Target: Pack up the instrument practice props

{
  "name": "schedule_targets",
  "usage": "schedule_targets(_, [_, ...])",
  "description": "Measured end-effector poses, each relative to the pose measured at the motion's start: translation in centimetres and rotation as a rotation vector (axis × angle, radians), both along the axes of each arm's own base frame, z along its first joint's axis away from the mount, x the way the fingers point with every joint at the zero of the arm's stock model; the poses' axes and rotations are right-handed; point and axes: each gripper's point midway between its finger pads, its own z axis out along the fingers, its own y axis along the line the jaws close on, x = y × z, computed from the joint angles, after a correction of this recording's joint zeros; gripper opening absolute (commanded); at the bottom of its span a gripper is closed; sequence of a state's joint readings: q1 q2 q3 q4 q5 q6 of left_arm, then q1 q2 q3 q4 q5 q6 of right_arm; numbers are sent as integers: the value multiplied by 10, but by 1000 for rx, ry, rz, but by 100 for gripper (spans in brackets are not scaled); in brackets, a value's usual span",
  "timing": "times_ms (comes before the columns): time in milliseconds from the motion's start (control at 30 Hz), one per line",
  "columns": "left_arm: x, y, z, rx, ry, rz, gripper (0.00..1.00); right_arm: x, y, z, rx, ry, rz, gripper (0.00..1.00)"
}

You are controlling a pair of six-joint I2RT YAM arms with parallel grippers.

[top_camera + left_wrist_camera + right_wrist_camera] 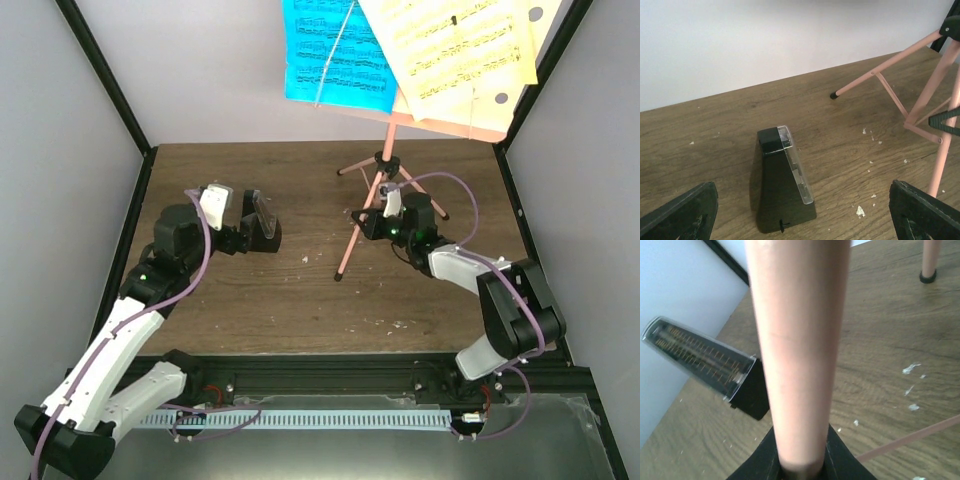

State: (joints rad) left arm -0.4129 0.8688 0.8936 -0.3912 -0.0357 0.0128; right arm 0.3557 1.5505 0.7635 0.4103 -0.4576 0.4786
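Metronome (782,185) stands at lower centre between the wide-spread fingers of the left gripper (801,212); right gripper (380,218) clamps the music stand (354,228) leg.

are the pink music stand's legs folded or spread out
Spread: the salmon-pink music stand has its thin legs splayed out, feet at separate spots on the brown wooden table.
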Motion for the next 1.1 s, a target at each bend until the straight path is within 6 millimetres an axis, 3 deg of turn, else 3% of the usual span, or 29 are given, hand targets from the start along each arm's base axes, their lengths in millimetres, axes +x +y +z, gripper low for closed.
schedule_targets(267, [-4, 0, 6, -17, -17, -8, 94, -32, 15, -1, 11, -13, 151, 1])
schedule_targets(600, [-6, 0, 6, -19, -20, -11, 94, -82, 61, -1, 19, -29, 395, 1])
schedule_targets(733, [-8, 1, 9, -25, -32, -10, 94, -95, 71, -1, 22, -30, 459, 2])
schedule_targets(800, [-9, 1, 11, -29, -36, -10, 94, -97, 73, -1, 21, -32, 468, 10])
schedule_targets(1000, [-9, 1, 11, -31, -39, -10, 94, -100, 73, -3, 13, -31, 476, 54])
schedule_targets(1100, [-11, 2, 12, -33, -44, -10, 94, -103, 72, 1, 12, -37, 475, 70])
